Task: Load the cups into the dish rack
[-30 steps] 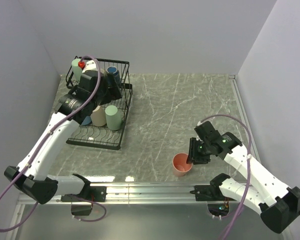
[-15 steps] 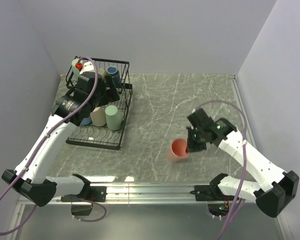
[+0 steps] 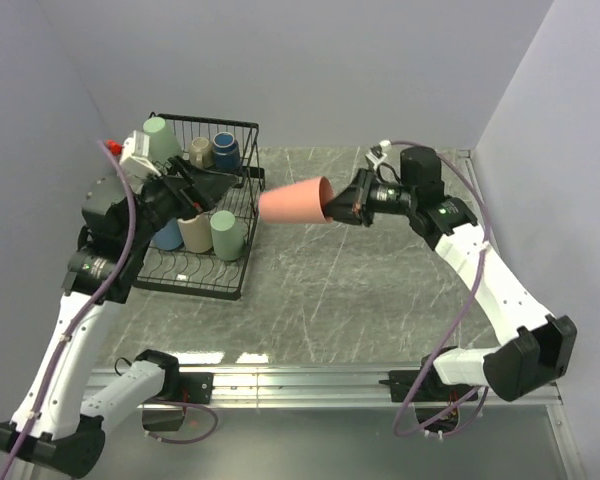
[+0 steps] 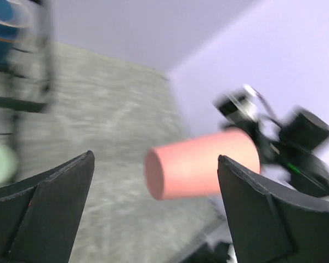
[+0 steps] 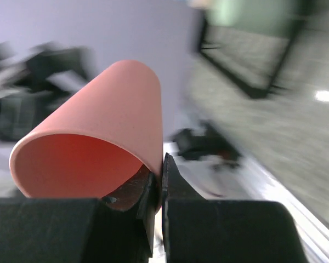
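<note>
My right gripper (image 3: 336,210) is shut on the rim of the salmon cup (image 3: 293,202) and holds it on its side in the air, base pointing left toward the dish rack (image 3: 242,262). In the right wrist view one finger is inside the cup (image 5: 98,131) and one outside, at the gripper (image 5: 162,164). My left gripper (image 3: 220,190) is open and empty over the rack's right side. In the left wrist view the cup (image 4: 200,164) floats ahead of the gripper (image 4: 156,158), apart from both fingers.
The rack holds a pale green cup (image 3: 161,140), a beige mug (image 3: 200,152) and a dark-blue cup (image 3: 224,150) at the back, and light blue (image 3: 167,236), beige (image 3: 195,232) and pale green (image 3: 225,235) tumblers lower down. Walls stand close on three sides.
My right gripper has lifted the salmon cup off the table's front and carried it up and left toward the rack, tipping it sideways. My left arm has risen a little over the rack and turned toward the cup.
</note>
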Motion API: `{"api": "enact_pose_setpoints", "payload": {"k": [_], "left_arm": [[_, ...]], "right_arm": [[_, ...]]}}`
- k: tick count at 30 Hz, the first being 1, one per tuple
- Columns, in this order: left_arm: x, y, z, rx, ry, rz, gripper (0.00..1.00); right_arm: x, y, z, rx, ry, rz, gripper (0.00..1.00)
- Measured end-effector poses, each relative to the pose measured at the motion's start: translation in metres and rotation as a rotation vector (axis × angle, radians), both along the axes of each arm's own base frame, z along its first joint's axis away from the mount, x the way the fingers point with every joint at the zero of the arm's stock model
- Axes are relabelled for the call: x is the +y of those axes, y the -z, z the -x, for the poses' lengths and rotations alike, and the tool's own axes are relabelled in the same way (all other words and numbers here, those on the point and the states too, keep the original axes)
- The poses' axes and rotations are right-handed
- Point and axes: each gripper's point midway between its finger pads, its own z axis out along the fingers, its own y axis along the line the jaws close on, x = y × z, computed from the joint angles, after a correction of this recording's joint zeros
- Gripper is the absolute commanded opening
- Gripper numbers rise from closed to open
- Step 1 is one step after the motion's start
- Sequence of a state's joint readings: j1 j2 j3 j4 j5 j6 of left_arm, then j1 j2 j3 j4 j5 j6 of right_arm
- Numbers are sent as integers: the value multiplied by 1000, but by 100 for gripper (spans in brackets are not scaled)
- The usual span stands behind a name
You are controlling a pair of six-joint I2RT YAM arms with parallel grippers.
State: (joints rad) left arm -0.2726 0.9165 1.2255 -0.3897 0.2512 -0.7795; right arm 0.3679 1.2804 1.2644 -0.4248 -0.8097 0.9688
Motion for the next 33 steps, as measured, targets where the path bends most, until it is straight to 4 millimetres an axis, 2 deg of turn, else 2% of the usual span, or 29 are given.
{"api": "enact_pose_setpoints", "payload": {"k": [3, 6, 9, 15, 22, 33], "left_arm": [[-26, 6, 2, -5, 145, 96, 100], [-45, 20, -3, 48, 246, 165, 99], [-51, 8, -3, 18, 300, 212, 99], [-64, -13, 12, -64, 438, 322, 99], [-72, -11, 14, -56, 540, 420, 97], [-72, -19, 16, -64, 594, 506, 82]], "right_arm": [[18, -29, -5, -16, -78, -145, 0], [29, -47, -9, -22, -116, -235, 0], [33, -57, -20, 5, -118, -297, 0], [35, -79, -13, -32, -170, -382, 0], [36, -74, -9, 8, -184, -424, 0], [40, -57, 0, 25, -205, -418, 0]]}}
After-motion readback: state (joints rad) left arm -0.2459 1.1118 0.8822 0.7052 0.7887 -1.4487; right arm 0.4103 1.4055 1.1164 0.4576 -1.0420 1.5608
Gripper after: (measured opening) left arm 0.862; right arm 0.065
